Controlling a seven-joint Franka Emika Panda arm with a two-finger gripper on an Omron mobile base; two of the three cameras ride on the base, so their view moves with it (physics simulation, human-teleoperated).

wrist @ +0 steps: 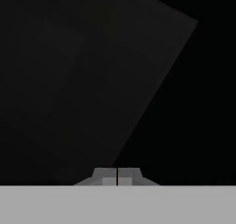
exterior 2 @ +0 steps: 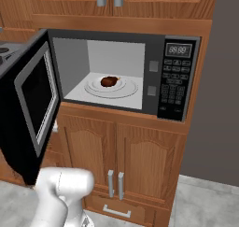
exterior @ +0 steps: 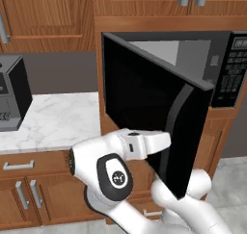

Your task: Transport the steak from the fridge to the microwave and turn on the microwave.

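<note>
The black microwave [exterior 2: 154, 44] stands open, its door [exterior 2: 32, 104] swung out to the left. Inside, the brown steak [exterior 2: 109, 81] lies on the round white plate [exterior 2: 127, 89] on the light grey floor. The keypad [exterior 2: 173, 83] sits at its right side. My gripper [wrist: 117, 176] is shut, with nothing between its tips, and faces the dark outer glass of the door [wrist: 83, 80] from very close. In the left base view my white hand [exterior: 157, 142] reaches against the door's outer face [exterior: 144, 108]. The fridge is out of view.
A marble counter [exterior: 58, 117] lies left of the microwave, with a smaller black appliance [exterior: 10, 91] on it. Wooden cabinet doors [exterior 2: 121, 151] stand below the microwave and more cabinets [exterior: 43, 11] above. A grey wall [exterior 2: 219, 104] rises at the right.
</note>
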